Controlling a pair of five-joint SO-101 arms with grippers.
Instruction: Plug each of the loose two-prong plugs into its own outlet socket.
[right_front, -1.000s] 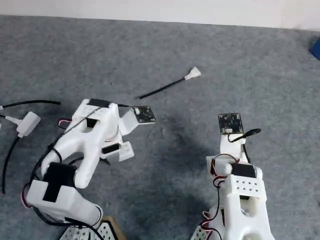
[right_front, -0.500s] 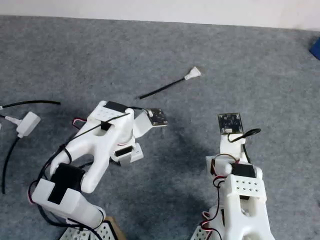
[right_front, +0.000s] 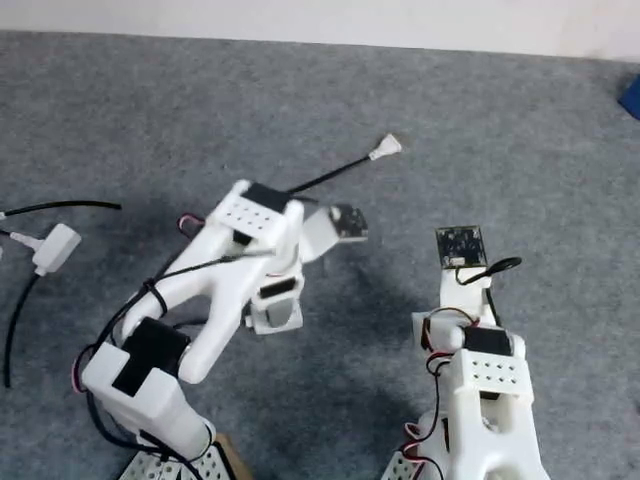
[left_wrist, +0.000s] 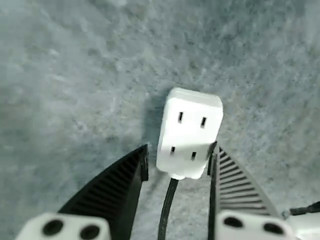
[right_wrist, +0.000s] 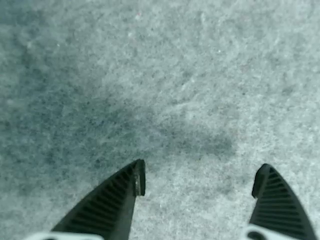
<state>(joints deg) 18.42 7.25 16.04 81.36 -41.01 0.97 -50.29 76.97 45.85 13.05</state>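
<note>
A white outlet socket (left_wrist: 189, 131) with two pairs of slots and a black cord sits between the fingers of my left gripper (left_wrist: 177, 152), which is part open above the grey carpet. In the high view the left arm (right_front: 245, 275) stretches toward the table's middle. Just beyond it, a loose white plug (right_front: 385, 148) lies on a black cord (right_front: 325, 178). My right gripper (right_wrist: 200, 177) stands open over bare carpet with nothing between its fingers. The right arm (right_front: 485, 370) is at the front right.
At the left edge lies another white plug piece (right_front: 56, 247) with black cords (right_front: 60, 206) trailing off the table. A blue object (right_front: 632, 95) shows at the far right edge. Grey carpet lies open between the arms and at the back.
My left arm has swung right and forward, from the left side toward the middle near the plug's cord. The right arm and the loose plugs have not moved.
</note>
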